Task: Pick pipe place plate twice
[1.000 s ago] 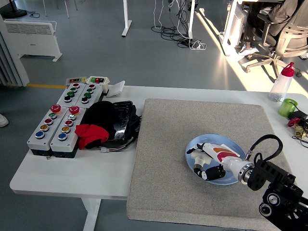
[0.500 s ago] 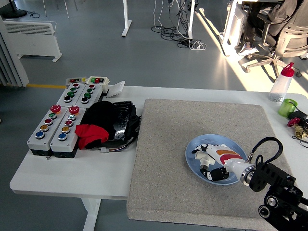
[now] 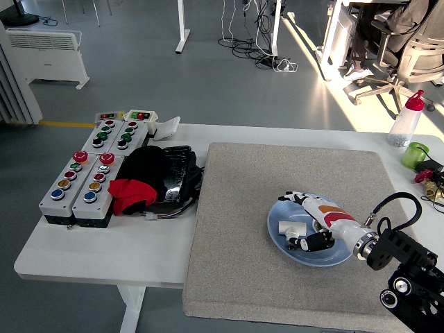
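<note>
A blue plate (image 3: 288,243) lies on the grey mat (image 3: 243,208) at the right. A small white pipe piece (image 3: 288,227) lies in the plate's left part. My right hand (image 3: 311,222) comes in from the lower right and hovers over the plate, just right of the pipe. Its fingers are loosely spread and hold nothing. The left arm is out of view.
Four grey button boxes (image 3: 80,182) and a black and red bundle (image 3: 149,179) sit at the table's left. A clear bottle with a red cap (image 3: 404,122) and a green cup (image 3: 415,154) stand at the far right edge.
My right hand has opened and let go of a white pipe, which now lies in the plate.
</note>
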Robot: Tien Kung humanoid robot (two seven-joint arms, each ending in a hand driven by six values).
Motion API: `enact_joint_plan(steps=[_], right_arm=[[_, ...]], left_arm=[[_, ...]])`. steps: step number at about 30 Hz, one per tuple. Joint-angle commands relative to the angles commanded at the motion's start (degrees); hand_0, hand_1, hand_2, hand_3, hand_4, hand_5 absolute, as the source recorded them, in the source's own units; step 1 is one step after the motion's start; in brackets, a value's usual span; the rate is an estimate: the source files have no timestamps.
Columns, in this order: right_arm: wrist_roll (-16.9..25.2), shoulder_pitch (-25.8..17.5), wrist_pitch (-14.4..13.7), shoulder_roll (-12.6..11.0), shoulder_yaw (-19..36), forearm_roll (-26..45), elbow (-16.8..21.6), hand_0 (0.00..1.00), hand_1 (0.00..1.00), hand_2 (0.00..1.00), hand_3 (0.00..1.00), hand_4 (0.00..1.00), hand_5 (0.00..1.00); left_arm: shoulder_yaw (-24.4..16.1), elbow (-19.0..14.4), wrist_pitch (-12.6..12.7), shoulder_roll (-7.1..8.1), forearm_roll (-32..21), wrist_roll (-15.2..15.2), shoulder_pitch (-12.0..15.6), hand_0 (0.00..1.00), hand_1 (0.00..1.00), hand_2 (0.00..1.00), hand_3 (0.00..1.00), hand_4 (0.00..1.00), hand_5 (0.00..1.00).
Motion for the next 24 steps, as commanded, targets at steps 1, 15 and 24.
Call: enact_joint_plan(steps=[1, 15, 24], right_arm=[[0.6, -0.44, -0.62, 0.05, 1.1, 1.06, 0.44, 0.976, 0.886, 0.967, 0.9, 0.781, 0.275], [8.77, -10.23, -5.8, 2.26, 24.6, 34.51, 2.22, 0.94, 0.87, 0.965, 0.891, 0.697, 0.335], [8.6, -19.55, -5.48, 3.63, 39.36, 48.39, 1.96, 0.915, 0.86, 0.949, 0.882, 0.643, 0.358]], left_arm=[[0.03, 0.02, 0.01, 0.0, -0.05, -0.04, -0.03, 0.584, 0.577, 0.584, 0.487, 0.41, 0.998], [-0.32, 0.07, -0.12, 0.0, 0.53, -0.11, -0.39, 0.584, 0.576, 0.584, 0.487, 0.411, 0.998], [-0.66, 0.14, -0.21, 0.0, 1.08, -0.31, -0.39, 0.584, 0.576, 0.584, 0.487, 0.41, 0.998]])
